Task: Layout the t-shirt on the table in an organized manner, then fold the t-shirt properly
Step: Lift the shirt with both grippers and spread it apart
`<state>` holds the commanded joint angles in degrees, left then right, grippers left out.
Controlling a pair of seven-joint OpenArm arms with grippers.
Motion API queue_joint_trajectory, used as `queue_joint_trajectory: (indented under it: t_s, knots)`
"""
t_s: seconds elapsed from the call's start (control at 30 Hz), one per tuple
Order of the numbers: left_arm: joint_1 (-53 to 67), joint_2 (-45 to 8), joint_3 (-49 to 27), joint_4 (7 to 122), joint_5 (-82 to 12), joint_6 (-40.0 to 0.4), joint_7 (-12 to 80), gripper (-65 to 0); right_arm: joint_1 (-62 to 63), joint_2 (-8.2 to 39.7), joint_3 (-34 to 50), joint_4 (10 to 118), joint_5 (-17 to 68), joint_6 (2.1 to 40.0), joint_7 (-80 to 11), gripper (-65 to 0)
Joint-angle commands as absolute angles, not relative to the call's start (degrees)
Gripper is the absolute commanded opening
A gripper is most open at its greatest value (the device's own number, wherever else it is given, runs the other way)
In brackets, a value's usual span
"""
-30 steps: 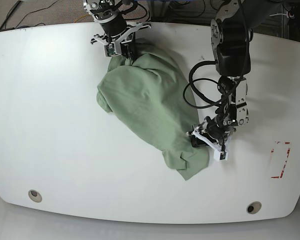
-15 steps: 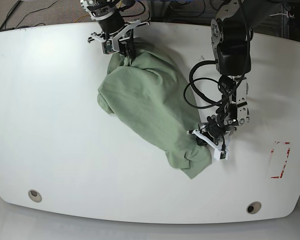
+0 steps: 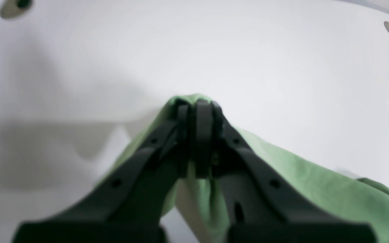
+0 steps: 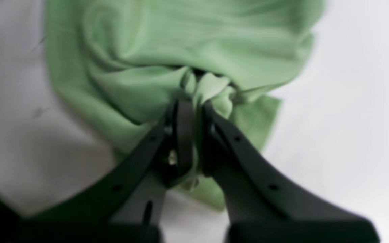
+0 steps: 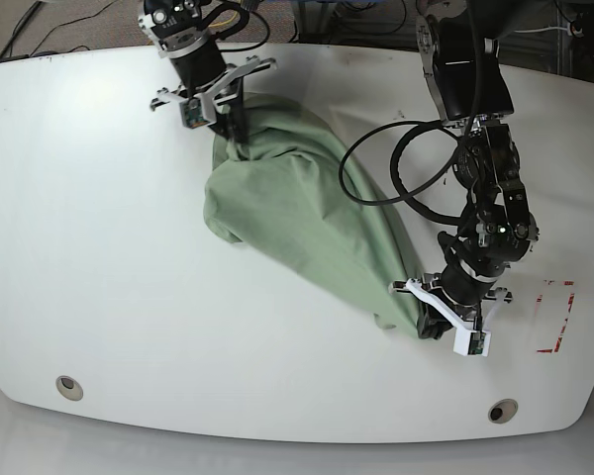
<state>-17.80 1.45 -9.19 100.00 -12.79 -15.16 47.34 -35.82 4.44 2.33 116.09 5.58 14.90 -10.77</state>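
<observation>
Your left hand (image 5: 438, 315) is clamped on one end of the t-shirt (image 5: 307, 213), your right hand (image 5: 225, 127) on the other. It stretches diagonally across the white surface (image 5: 89, 257). Red tape (image 5: 556, 317) and two grey holes (image 5: 502, 410) lie nearby, clear of it.

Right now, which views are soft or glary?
Left wrist: gripper and t-shirt blurred, soft shadow on the table. Right wrist: t-shirt soft throughout, gripper blurred. Base: sharp, mild sheen along the table's near edge.
</observation>
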Motion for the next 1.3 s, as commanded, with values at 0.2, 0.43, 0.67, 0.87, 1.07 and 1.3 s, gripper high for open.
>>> queue_joint_trajectory:
  t_s: [0.2, 0.43, 0.67, 0.87, 1.07, 1.3]
  knots:
    - [-19.5, 1.6, -9.2, 106.9, -12.9, -15.2, 50.1, -65.0, -30.3, 4.5, 7.8, 115.9, 5.7, 14.9, -11.2, -64.8]
    - [-22.8, 2.5, -9.3, 110.1, -16.0, -14.9, 51.5, -65.0, -21.5, 4.9, 12.2, 115.7, 5.8, 15.9, -11.4, -64.8]
    - [-26.9, 2.4, -9.3, 110.6, -16.2, -14.9, 51.5, -65.0, -12.4, 5.2, 15.9, 115.7, 5.8, 19.2, -15.9, -64.8]
    - [-32.1, 2.4, -9.3, 110.5, -16.3, -14.9, 51.5, -65.0, -3.4, 5.5, 18.2, 115.8, 5.8, 22.0, -18.9, -64.8]
    - [-38.8, 2.6, -9.2, 110.5, -16.3, -14.9, 51.5, -64.9, 6.4, 8.9, 19.1, 115.8, 5.8, 23.7, -24.0, -64.8]
    - [-46.7, 2.4, -9.3, 110.5, -16.0, -14.9, 51.5, -64.9, 18.7, 13.1, 19.6, 115.7, 5.7, 26.2, -29.8, -64.8]
